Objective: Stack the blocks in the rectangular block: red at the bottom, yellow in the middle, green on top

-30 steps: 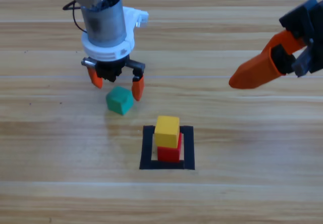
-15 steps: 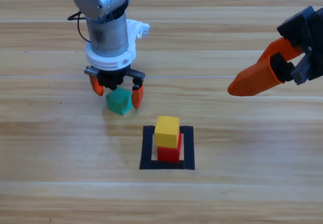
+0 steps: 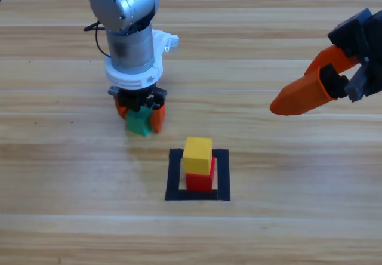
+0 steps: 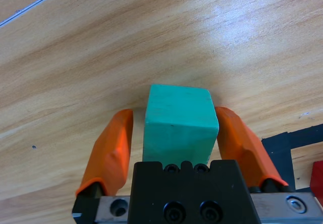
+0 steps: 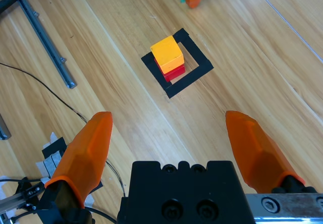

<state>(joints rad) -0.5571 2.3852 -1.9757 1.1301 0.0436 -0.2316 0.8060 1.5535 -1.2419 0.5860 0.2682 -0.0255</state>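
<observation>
Left tool (image 3: pixel 141 113) open around green cube (image 4: pixel 179 124) on desk (image 3: pixel 286 229); right tool (image 5: pixel 171 135) spread wide, hovering aside.

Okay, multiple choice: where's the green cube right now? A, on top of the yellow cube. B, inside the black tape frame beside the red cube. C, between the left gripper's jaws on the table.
C: the green cube sits between the left gripper's orange jaws, outside the tape frame.

Teal-green cube (image 3: pixel 138 122), yellow cube (image 3: pixel 197 155) on red (image 3: pixel 200 181), black tape outline (image 3: pixel 174 176).
</observation>
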